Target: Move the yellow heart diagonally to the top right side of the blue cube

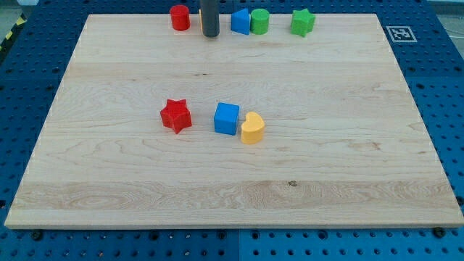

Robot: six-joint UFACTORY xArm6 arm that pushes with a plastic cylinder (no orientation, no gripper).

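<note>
The yellow heart point(252, 128) lies near the board's middle, touching the right side of the blue cube point(226, 118), slightly lower than it. A red star point(175, 115) lies to the left of the cube. My tip point(210, 34) is at the view's top edge of the board, far above these blocks, between a red cylinder point(180, 17) and a blue block point(240, 21).
Along the top edge also stand a green cylinder point(259, 21) and a green star point(302, 22). A sliver of another block shows just left of the rod. The wooden board point(348, 159) lies on a blue pegboard table, with a fiducial marker point(400, 33) at the top right.
</note>
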